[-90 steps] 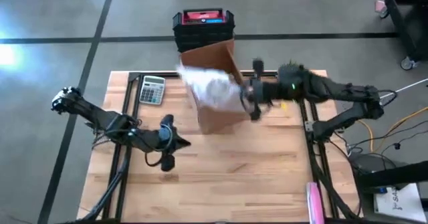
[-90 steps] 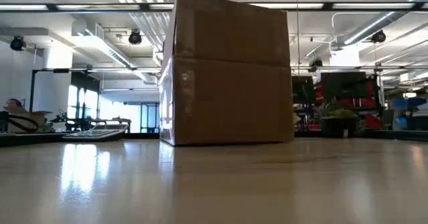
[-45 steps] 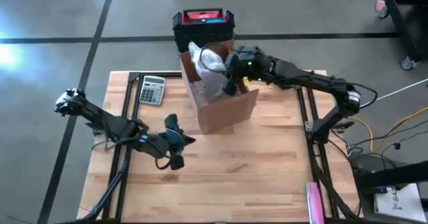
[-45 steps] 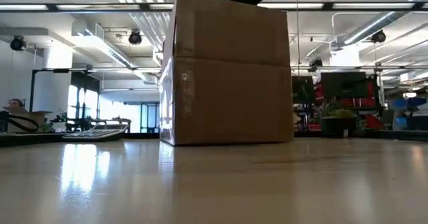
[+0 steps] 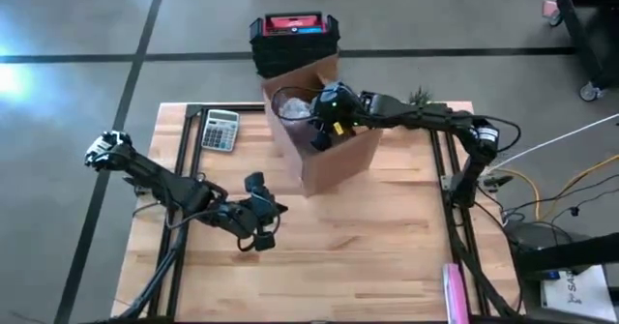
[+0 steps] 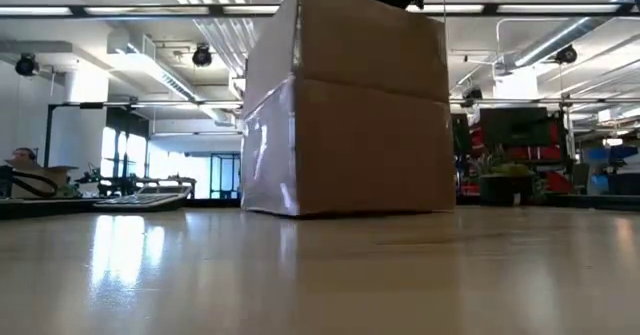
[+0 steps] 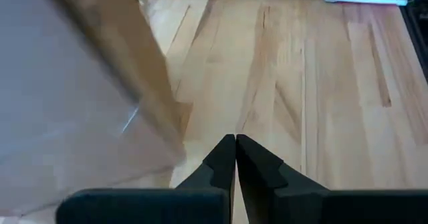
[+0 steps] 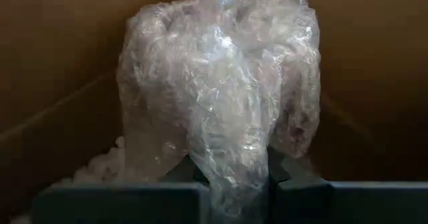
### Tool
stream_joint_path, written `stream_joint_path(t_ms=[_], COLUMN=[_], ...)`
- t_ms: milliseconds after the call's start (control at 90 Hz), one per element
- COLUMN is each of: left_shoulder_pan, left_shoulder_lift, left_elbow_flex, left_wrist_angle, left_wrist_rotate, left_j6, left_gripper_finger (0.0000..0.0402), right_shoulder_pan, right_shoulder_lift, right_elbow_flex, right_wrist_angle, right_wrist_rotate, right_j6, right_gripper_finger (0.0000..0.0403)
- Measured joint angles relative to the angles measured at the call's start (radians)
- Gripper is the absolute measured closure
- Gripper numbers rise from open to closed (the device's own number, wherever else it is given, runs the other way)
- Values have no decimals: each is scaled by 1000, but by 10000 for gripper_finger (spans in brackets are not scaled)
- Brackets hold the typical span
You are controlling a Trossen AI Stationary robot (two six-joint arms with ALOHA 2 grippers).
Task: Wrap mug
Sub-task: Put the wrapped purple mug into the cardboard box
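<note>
Right gripper [image 5: 324,121] is reaching down into the open cardboard box [image 5: 334,155] near the back of the table [image 5: 387,247], w/ the arm stretched in from the right side. Right wrist view shows its fingers [image 8: 291,184] clamped on a bunch of clear bubble wrap [image 8: 221,90], pinched tight between them, and the bundle sits inside the box w/ brown walls all round. Can't actually see the mug itself, it's prob inside the wrap but the plastic hides whatever's in there. From the high view you can just catch a bit of the wrap [image 5: 295,106] in the box opening next to the gripper.

Left gripper [image 5: 259,218] is out over bare table, in front & to the left of the box, well apart from it. Left wrist view has its fingers [image 7: 221,160] pressed together w/ nothing between them, box wall [image 7: 73,90] off to one side.

Low view: box [image 6: 350,105] sits angled, one corner toward the camera, dark arm bits poking above its top edge. Calculator [image 5: 220,130] lies at the back left of the table, black & red toolbox [image 5: 294,39] on the floor just behind the box.
</note>
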Motion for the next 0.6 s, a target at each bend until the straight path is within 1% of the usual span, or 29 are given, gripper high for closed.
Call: stream_joint_path(t_ms=[133, 344, 467, 600], left_shoulder_pan=[0, 0, 0, 0], left_shoulder_lift=[-3, -3, -3, -3], left_elbow_flex=[0, 0, 0, 0], left_wrist_angle=[0, -1, -1, -2], left_wrist_rotate=[0, 1, 1, 1], left_j6=[0, 0, 0, 16], left_gripper_finger=[402, 402, 402, 402], right_shoulder_pan=[5, 11, 12, 16], right_shoulder_lift=[39, 53, 7, -82], right_elbow_flex=[-2, 1, 0, 43], right_wrist_angle=[1, -2, 0, 1], right_wrist_rotate=[8, 13, 14, 15], right_j6=[19, 22, 35, 17], right_gripper_finger=[329, 243, 202, 173])
